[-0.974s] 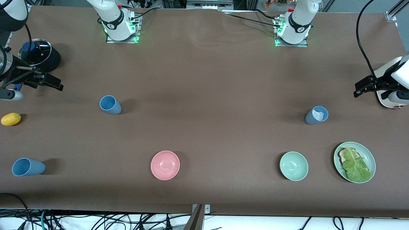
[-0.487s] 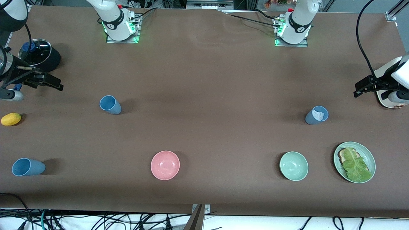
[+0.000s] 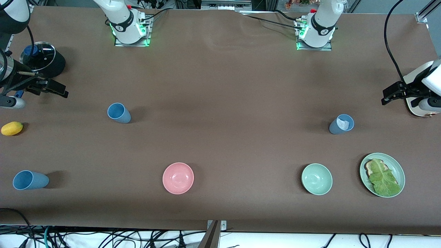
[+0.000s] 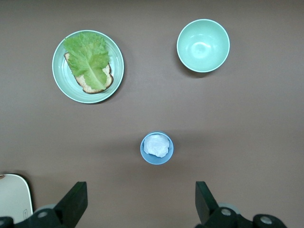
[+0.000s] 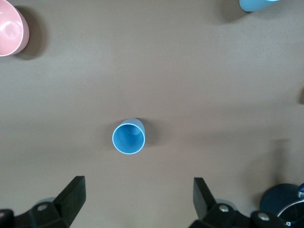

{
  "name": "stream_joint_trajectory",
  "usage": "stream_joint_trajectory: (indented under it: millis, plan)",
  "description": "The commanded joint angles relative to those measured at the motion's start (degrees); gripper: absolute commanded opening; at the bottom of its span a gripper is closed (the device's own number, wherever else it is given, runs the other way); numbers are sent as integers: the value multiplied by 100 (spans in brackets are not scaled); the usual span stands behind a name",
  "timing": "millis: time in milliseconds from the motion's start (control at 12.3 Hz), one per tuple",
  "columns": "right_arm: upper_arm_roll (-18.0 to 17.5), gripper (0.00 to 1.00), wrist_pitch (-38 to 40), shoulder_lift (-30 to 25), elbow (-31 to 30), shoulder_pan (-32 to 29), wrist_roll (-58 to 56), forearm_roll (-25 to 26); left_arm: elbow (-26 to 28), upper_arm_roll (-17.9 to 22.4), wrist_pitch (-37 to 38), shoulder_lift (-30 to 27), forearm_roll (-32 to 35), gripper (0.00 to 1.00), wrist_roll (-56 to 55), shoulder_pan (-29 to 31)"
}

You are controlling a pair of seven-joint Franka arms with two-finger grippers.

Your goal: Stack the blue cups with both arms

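1. Right gripper hangs at the right arm's end of the table, jaws spread wide, holding nothing; a lidded black pot sits just beside it.
2. Three blue cups, none stacked. One cup stands near the right gripper, toward the table's middle. A second cup and one lemon sit nearer the camera than that gripper.
3. Two bowls: one pink bowl, one green bowl, both well apart from either gripper.
4. The third cup, something white inside, stands near the left gripper.
5. One plate carries bread and lettuce.
6. Left gripper waits, jaws wide, empty.
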State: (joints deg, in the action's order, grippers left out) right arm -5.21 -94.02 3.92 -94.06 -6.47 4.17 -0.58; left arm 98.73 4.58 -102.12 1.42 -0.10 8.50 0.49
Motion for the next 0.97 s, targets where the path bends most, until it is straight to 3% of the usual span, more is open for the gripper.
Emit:
stream_joint_trajectory:
  millis: [0, 893]
  plan:
    - [-24, 100, 103, 29, 99, -3, -4, 40, -38, -1, -18, 17, -78, 100, 160, 39]
    - [-24, 100, 103, 29, 99, -3, -4, 49, -38, -1, -124, 17, -86, 100, 160, 56]
